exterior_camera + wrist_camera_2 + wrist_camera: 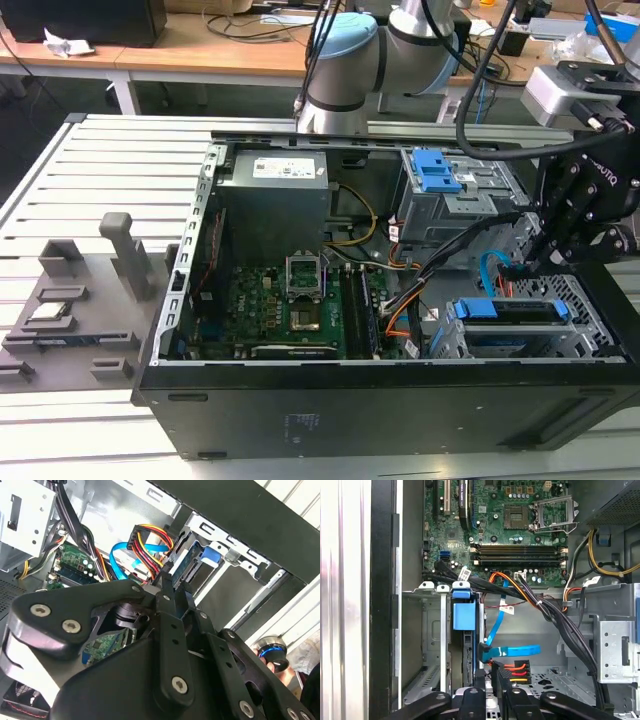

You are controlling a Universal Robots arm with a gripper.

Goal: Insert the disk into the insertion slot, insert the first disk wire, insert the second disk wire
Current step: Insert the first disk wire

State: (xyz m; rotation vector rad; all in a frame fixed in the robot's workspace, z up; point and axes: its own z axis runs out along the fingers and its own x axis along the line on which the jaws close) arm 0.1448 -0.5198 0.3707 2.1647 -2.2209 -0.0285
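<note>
Slatted worktop [100, 160], open PC [400, 400]; disk [500, 308] in insertion slot [590, 320]. 2nd-wire step: gripper [167, 582] jaws seem pinched on black plug of red, orange and yellow wires; needs square push-in.

Even bright light, probably overhead; soft shadows, mild glare.

The arm [345, 45] is silver-grey tubing with pale blue joint caps [352, 28], and black cables [478, 90] loop alongside. Its claw [167, 582] is matt black, with angular linkage bars studded with silver screws [172, 682] and white lettering [605, 172] on one side.
</note>
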